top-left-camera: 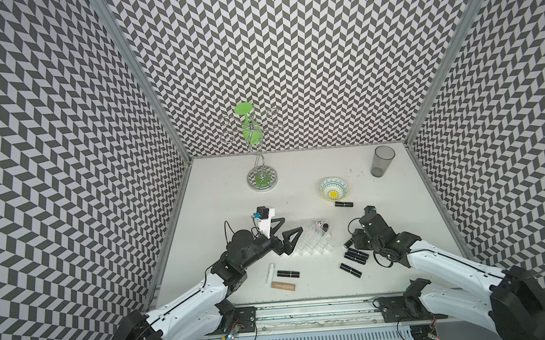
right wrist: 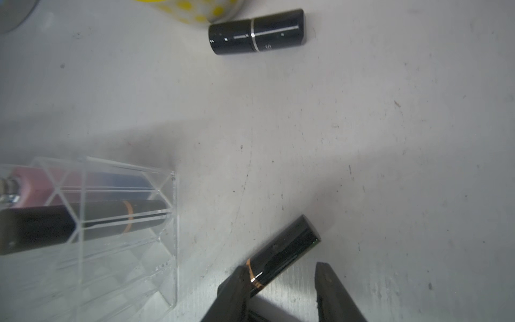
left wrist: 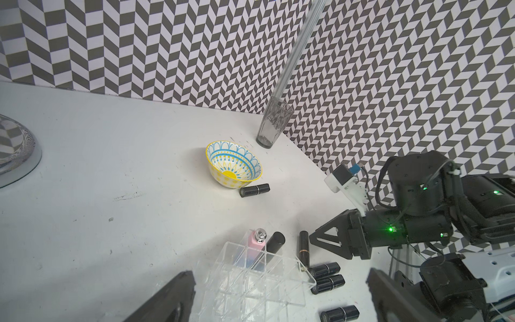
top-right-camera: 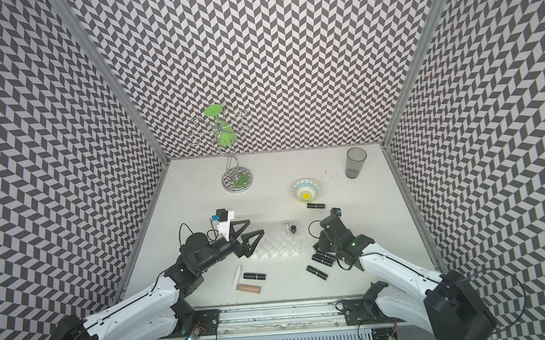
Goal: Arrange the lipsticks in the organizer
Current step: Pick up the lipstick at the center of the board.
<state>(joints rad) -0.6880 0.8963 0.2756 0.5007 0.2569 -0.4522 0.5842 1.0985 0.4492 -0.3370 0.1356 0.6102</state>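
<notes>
- organizer (left wrist: 259,281): clear hard plastic, glossy, its edges catching the light
- black lipstick (right wrist: 257,32) beside the bowl: smooth, glossy shell with a thin silvery metallic band
- beige lipstick (top-left-camera: 283,286), near left: matt and dull
- pink-blue lipstick (left wrist: 254,245): soft satin body, shiny silver metal-look cap
- bowl (left wrist: 242,163): glossy and glazed, ceramic-looking
- tumbler (left wrist: 274,122), far right: translucent smoky grey, faceted, glossy
- table (right wrist: 362,111): matt white, scuffed and speckled
- wire stand (top-left-camera: 273,177), far left: polished chrome-look metal with a mirror-like base
</notes>
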